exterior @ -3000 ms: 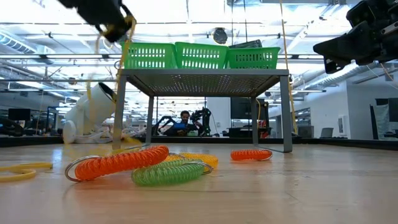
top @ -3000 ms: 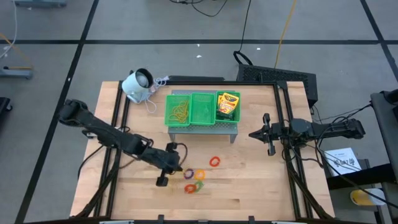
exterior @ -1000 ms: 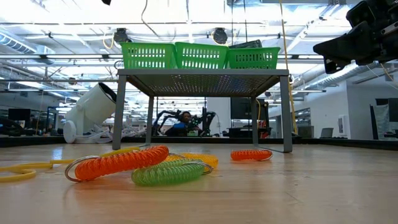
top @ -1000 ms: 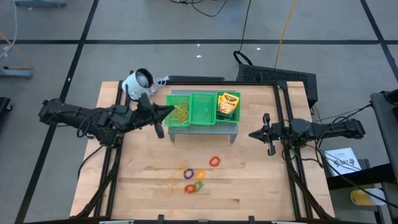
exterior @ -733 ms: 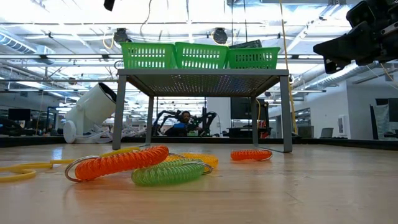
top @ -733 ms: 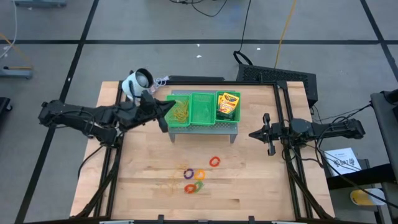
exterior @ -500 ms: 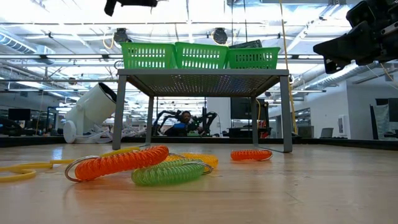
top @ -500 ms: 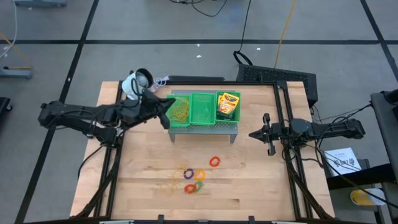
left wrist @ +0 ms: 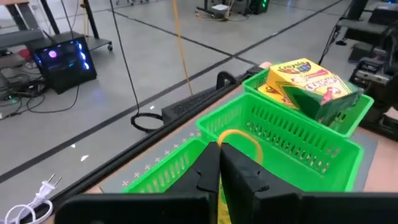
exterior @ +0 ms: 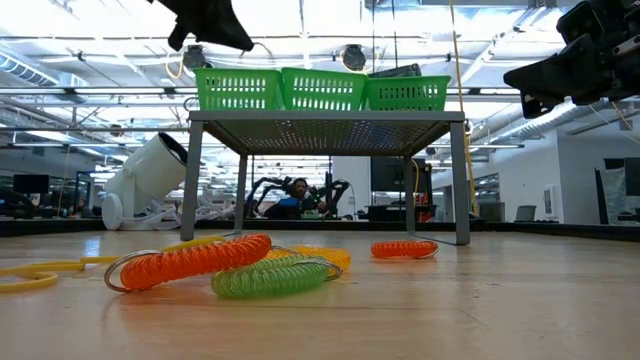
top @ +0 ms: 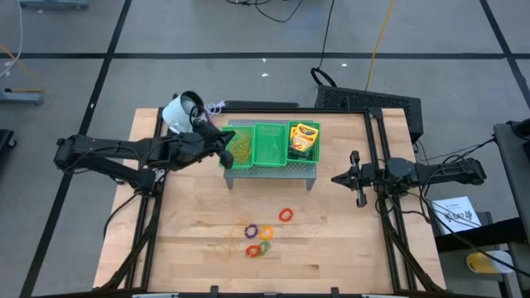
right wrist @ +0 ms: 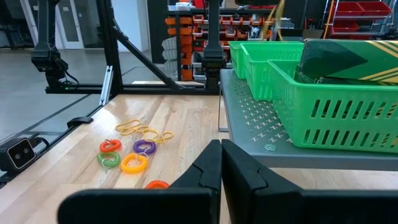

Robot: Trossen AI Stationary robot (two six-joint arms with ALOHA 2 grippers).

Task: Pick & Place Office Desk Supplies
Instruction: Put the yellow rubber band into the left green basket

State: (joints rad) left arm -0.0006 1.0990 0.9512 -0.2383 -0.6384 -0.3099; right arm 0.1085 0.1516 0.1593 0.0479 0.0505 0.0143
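High view: the left gripper (top: 222, 149) hangs over the tray's (top: 270, 164) left bin, where rubber bands (top: 241, 146) lie; crayon boxes (top: 303, 138) fill the right bin, and the rings (top: 259, 239) sit on the table (top: 331, 248). The right gripper (top: 356, 179) waits, pinched together, beside the tray.

Left wrist view: fingers (left wrist: 239, 174) clenched, a yellowish band (left wrist: 239, 140) looped just ahead.

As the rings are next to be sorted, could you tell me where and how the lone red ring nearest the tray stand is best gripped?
Judging by its pose, the red ring lies flat and apart from the others, so come straight down and pinch across one side of its coiled band.
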